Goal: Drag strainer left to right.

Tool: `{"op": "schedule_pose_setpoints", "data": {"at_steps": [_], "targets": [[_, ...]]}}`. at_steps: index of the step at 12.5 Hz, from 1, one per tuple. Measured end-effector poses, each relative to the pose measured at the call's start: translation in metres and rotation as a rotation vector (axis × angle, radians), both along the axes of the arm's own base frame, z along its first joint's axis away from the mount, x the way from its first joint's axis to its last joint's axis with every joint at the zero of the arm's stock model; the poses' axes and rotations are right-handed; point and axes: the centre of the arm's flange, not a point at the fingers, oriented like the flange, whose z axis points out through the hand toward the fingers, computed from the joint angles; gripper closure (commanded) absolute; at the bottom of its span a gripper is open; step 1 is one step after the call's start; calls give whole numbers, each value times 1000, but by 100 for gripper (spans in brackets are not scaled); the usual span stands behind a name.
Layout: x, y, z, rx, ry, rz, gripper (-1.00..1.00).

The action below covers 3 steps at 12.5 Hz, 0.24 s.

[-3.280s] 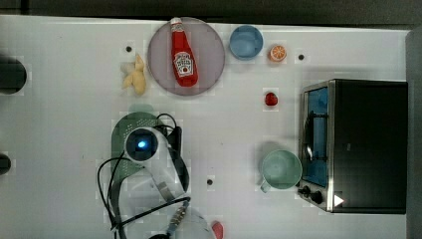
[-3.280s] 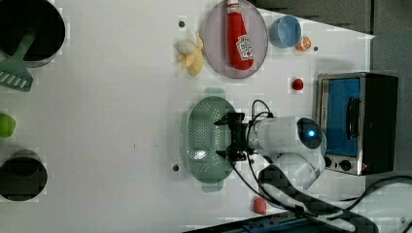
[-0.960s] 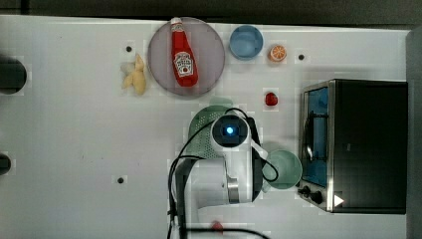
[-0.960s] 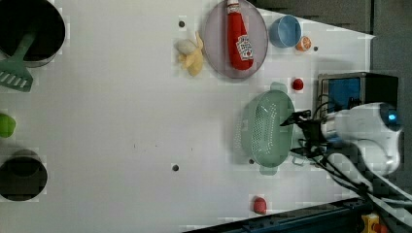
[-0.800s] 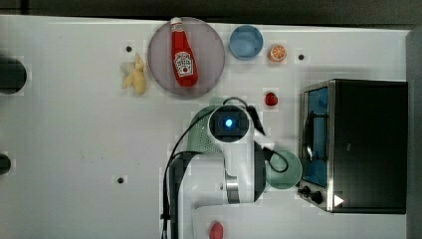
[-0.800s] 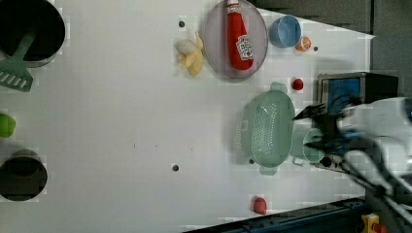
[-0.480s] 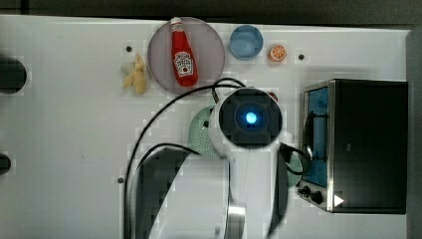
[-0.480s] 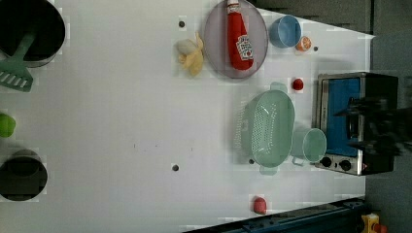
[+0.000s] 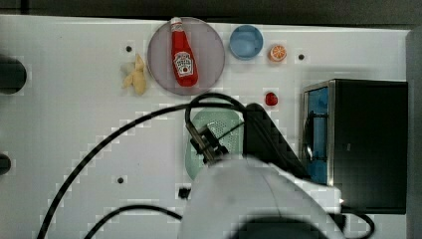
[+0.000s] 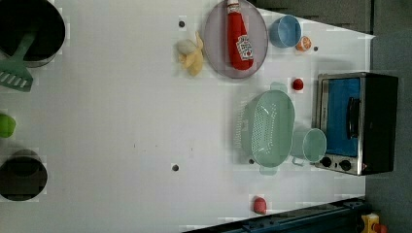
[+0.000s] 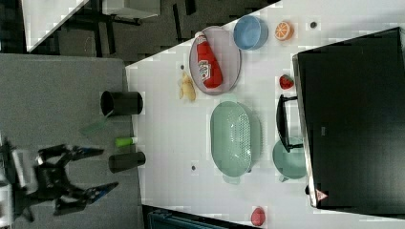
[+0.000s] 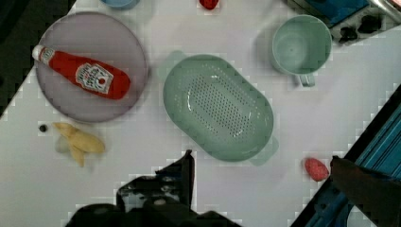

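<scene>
The strainer is a pale green perforated colander resting flat on the white table, just left of the mint mug in the left view. It also lies in the wrist view as the strainer and in the right view as the strainer. My arm looms close in the top view and covers part of the strainer. My gripper hangs open high above the table, well clear of the strainer, with nothing between its fingers. In the right view the gripper stands far off to the left.
A toaster oven stands beside the mug. A ketchup bottle lies on a purple plate, with a banana, blue bowl, orange and a red fruit nearby. Black pots line the left view's left edge.
My arm has lifted up and away from the strainer, leaving the left view and growing large in the top view. The strainer has moved to a new spot beside the mug.
</scene>
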Motion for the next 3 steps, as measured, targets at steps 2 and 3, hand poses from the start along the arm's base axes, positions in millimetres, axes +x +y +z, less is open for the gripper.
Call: {"op": "schedule_pose_setpoints", "data": {"at_steps": [2,3], "targets": [[1,-3,5,-4,-8,28,-100],[5,-7,-2,-8,13,26,-100]]}}
